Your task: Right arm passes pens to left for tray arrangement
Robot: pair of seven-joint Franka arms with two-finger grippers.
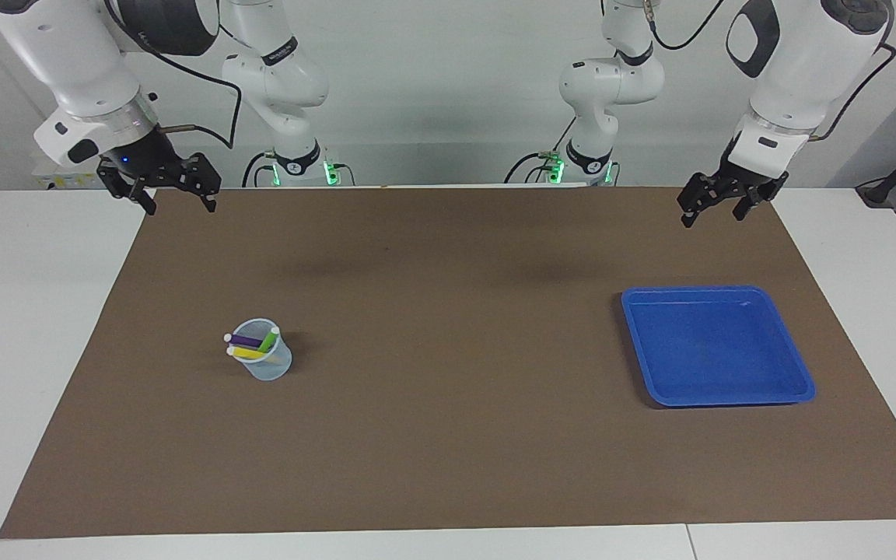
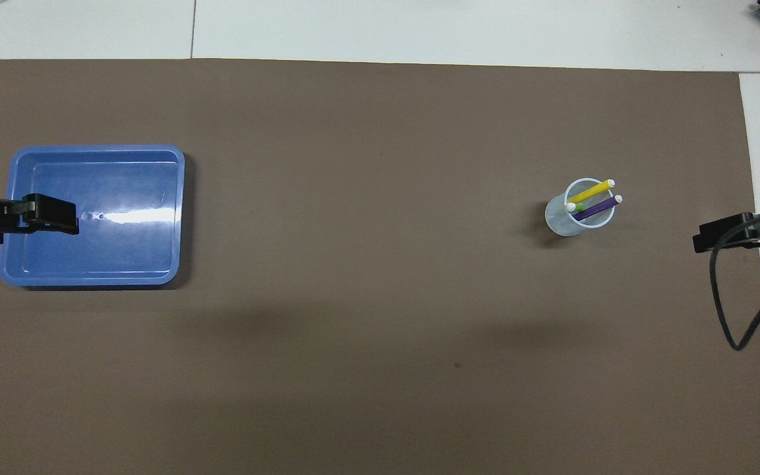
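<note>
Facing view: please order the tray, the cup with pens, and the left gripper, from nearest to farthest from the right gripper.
From the right gripper:
1. Cup holding the pens, toward the right arm's end.
2. Tray, toward the left arm's end.
3. Left gripper, over the mat's edge there.

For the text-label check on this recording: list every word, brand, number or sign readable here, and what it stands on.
None can be read. The blue tray, the clear cup and the three pens show no print. Dark bands on the arm joints near the bases are too small to read.
</note>
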